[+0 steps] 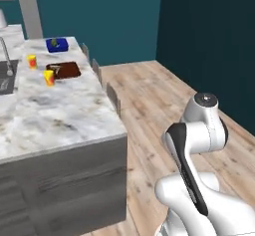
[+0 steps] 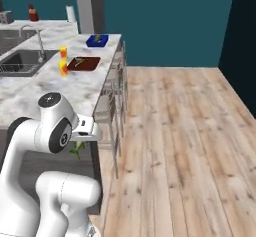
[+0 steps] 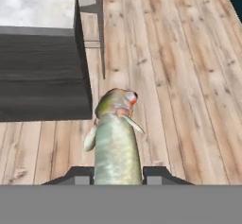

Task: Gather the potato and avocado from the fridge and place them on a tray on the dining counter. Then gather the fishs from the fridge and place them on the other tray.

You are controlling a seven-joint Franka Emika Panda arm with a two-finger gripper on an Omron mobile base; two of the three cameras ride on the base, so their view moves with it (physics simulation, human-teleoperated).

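Note:
A grey-green fish with a reddish head sticks out between my gripper's fingertips, which are shut on its body above the wooden floor. From the right base view the gripper hangs by the near corner of the dining counter, the fish dangling under it. At the counter's far end stand the blue tray, holding a small dark green avocado, and the other tray, reddish-brown, with a thin pale thing lying in it. The potato is too small to make out. The fridge is out of view.
Two yellow cups stand beside the brown tray. A sink with a faucet is set into the counter. Stools line the counter's side. Open wooden floor stretches to the right, up to teal walls.

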